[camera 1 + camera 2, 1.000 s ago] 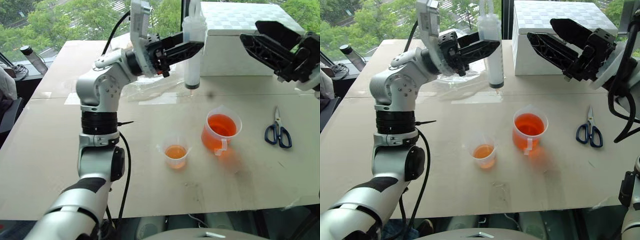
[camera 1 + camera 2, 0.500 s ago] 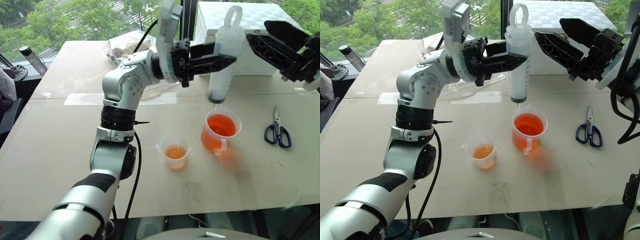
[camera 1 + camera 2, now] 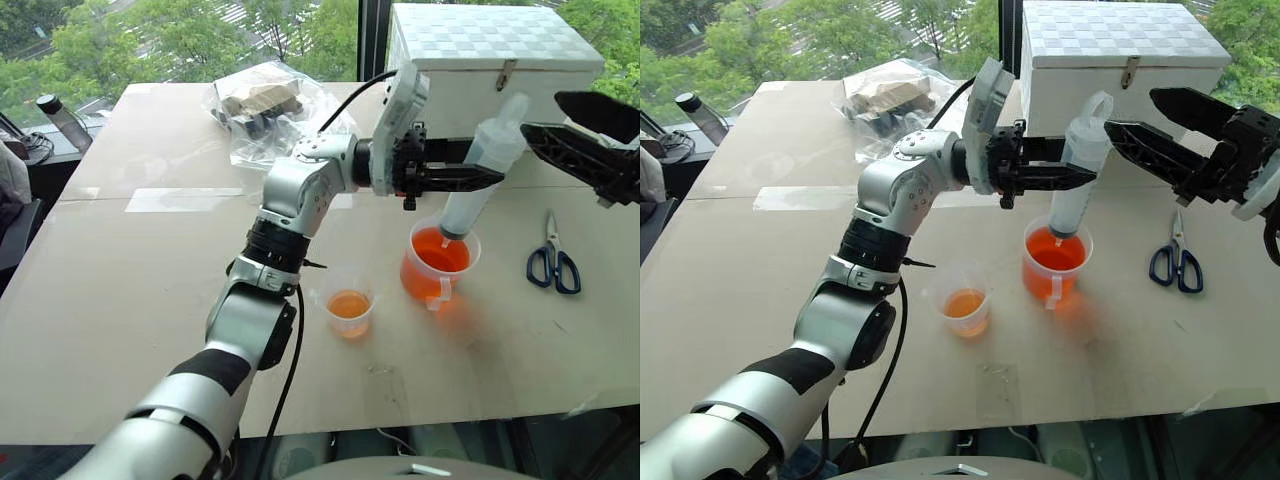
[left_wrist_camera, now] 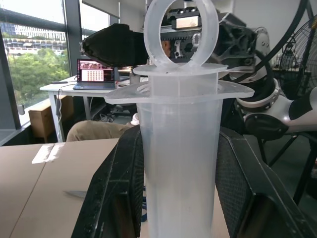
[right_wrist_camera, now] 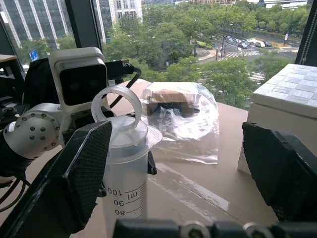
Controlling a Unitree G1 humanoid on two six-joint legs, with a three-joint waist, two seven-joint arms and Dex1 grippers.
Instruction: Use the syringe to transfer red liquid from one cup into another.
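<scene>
**Syringe tip over the beaker, left grip closed, right jaws wide**

Tabletop (image 3: 120, 300) of pale board carried everything, with a white checkered box (image 3: 480, 50) at its far edge by the window and a clear plastic bag (image 3: 262, 105) of dark items lying beside that box. The left gripper (image 3: 478, 177) reached across the table toward the robot's right, its black fingers (image 4: 121, 188) clamped on either side of the syringe (image 3: 478, 175) barrel. The syringe stood tilted, ring-topped plunger end leaning toward the right gripper, its tip pointing down into the mouth of the handled beaker (image 3: 438, 265); whether the tip touched the red liquid (image 3: 442, 250) could not be told. The right gripper (image 3: 1170, 135) hung level just beside the syringe's upper end, jaws spread wide and holding nothing, apart from the plunger ring. The beaker sat near the table's middle, holding orange-red liquid. The small cup (image 3: 350, 300) stood near the beaker on its left, apart from it, with a shallow pool of orange liquid in its bottom. Blue-handled scissors (image 3: 554, 260) lay flat to the beaker's right, well clear of it. A capped bottle (image 3: 62, 115) stood off the table's far left corner.
</scene>
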